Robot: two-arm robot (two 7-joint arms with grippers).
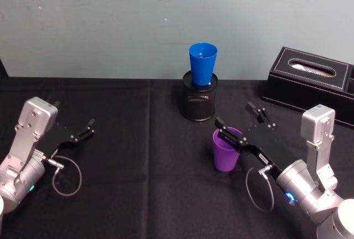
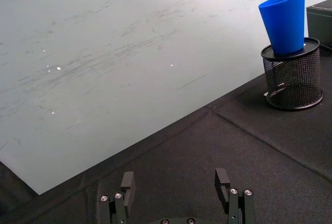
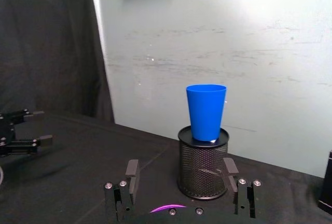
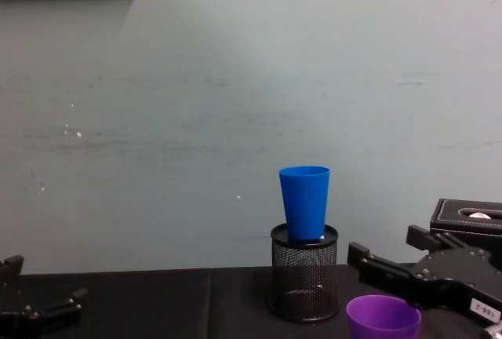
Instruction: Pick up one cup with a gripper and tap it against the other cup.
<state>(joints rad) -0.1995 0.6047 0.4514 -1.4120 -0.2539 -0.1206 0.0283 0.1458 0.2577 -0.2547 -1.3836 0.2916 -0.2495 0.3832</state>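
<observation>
A black cloth covers the table [image 1: 138, 156] in front of a pale wall; I see the blue cup [image 1: 202, 64] standing upright on the flat top of an upturned black mesh pen holder [image 1: 199, 103], with a black tissue box [image 1: 310, 84] to the right. My right gripper [image 1: 239, 124] hangs with its jaws spread apart, one finger over the rim of the purple cup [image 1: 227, 150], which stands on the cloth just in front of the holder. My left gripper [image 1: 87, 129] rests released at the far left.
</observation>
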